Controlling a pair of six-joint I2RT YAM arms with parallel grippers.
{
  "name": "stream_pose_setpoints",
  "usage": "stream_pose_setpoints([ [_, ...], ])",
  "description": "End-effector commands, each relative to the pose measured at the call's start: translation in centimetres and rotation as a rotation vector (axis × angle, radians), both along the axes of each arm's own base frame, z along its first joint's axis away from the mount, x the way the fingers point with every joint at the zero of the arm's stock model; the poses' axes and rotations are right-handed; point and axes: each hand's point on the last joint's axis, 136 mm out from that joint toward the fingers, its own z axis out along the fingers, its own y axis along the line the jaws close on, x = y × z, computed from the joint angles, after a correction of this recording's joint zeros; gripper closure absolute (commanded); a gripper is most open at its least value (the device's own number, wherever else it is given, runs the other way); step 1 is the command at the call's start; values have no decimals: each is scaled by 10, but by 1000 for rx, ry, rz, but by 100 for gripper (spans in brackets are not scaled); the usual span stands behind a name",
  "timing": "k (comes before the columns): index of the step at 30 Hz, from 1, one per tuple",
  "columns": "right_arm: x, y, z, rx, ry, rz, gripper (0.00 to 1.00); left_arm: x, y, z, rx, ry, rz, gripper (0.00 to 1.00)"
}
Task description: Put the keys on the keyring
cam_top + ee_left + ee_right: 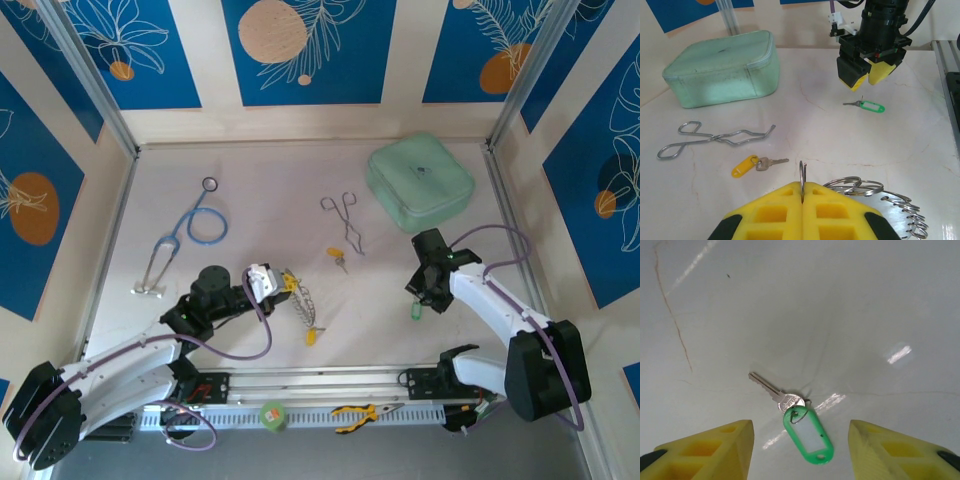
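We see the left fingers (772,210) clenched on the keyring (802,175) (its thin rim stands upright between them), high over the surface (920,140). The right fingers (710,447) are released wide and hang above the green key (807,435), which lies flat, untouched.

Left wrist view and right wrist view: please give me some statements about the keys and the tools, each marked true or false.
1. The right tool hangs open above the small metal key with a green plastic tag. True.
2. That key is clamped in the right tool. False: it lies flat on the white table, untouched.
3. The left tool is shut on a thin loop of the large silvery metal keyring. True.
4. The silver wire forceps lie on top of the small metal key with a yellow plastic tag. False: they lie apart, side by side on the table.
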Motion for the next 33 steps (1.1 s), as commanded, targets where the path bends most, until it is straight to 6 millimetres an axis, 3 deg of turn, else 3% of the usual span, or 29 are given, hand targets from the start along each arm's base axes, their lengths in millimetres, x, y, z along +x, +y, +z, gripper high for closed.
stream_pose_setpoints([
  [1, -6, 6, -8, 88, 14, -121, 52, -3, -7, 24, -49, -42, -36, 100],
  [13, 2, 8, -16, 170, 3, -176, 73, -5, -7, 24, -42, -41, -44, 100],
  [21, -5, -3, -18, 139, 39, -202, 70, -5, -6, 24, -39, -44, -46, 100],
  [25, -5, 1, -22, 160, 53, -193, 71, -6, -7, 23, -37, -41, -50, 100],
  [33, -1, 4, -22, 173, 45, -192, 86, -6, -7, 22, -34, -41, -52, 100],
])
